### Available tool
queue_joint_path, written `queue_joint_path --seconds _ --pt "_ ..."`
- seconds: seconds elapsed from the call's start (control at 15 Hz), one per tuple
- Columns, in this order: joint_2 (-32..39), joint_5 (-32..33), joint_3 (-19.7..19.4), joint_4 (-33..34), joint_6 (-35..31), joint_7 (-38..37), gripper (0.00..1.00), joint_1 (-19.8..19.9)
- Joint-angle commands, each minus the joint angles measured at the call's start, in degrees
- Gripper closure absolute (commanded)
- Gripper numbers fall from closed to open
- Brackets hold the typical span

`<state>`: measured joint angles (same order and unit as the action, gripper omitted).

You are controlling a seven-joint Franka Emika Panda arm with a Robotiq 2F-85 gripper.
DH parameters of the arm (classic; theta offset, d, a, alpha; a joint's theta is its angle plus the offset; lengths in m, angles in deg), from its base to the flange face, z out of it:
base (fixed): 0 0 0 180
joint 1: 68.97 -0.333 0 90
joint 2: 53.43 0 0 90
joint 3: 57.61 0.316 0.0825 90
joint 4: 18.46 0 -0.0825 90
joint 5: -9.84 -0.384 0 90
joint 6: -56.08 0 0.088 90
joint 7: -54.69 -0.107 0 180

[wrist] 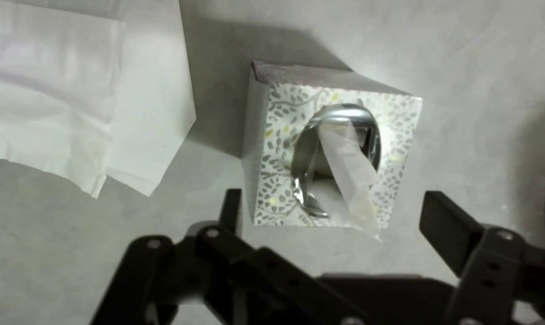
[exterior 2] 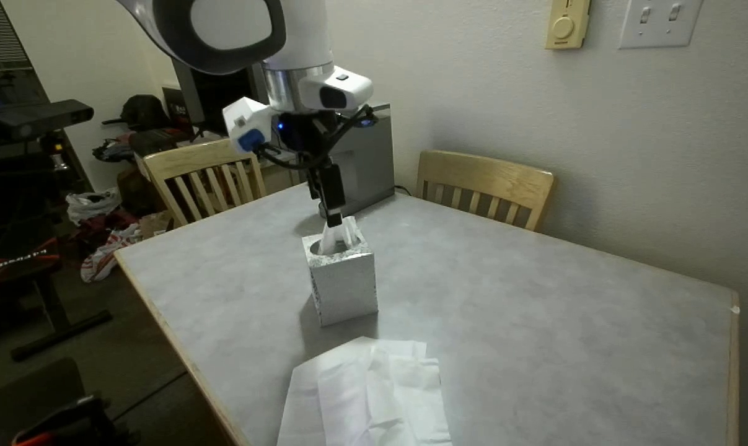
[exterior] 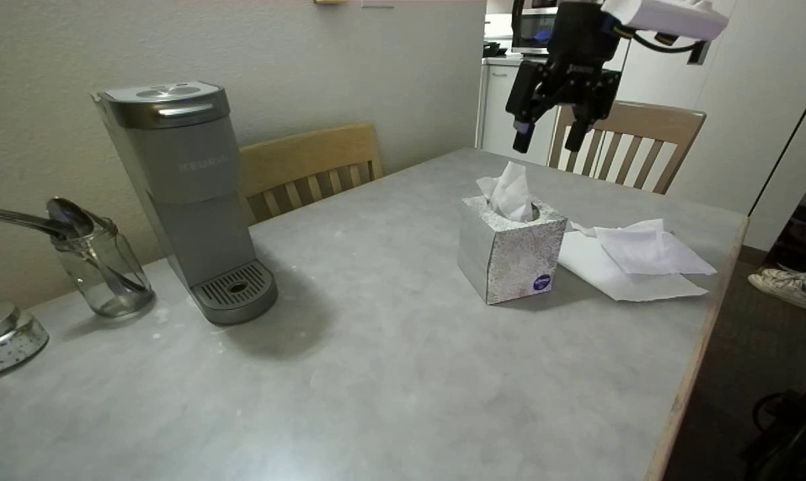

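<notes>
One gripper [exterior: 547,141]: jaws spread wide, higher than the box [exterior: 517,259], near its tissue [exterior: 511,192]
Box: upright, well in from edges of the tabletop [exterior: 376,374]
Sheets [exterior: 643,251]: lying between box and tabletop corner

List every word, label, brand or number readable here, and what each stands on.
"KEURIG": on the coffee maker, faint.
Purple badge on the tissue box: too small to read.
Lettering on the gripper: too small.
Lettering on the red-and-black pad: too blurred.
Marking on the wall dial: too small.
</notes>
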<state>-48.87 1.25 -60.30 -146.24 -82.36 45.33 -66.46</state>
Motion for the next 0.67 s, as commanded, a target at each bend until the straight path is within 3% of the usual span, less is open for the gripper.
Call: queue_joint_path --seconds 0.0,0.33,0.6 --pt "2.8 -4.8 0.5 1.5 1.6 6.7 0.00 0.7" --pt "5.7 -12.8 1.8 3.7 4.3 20.3 0.00 1.4" --pt "7.6 -8.4 1.4 5.3 6.4 23.1 0.00 0.9"
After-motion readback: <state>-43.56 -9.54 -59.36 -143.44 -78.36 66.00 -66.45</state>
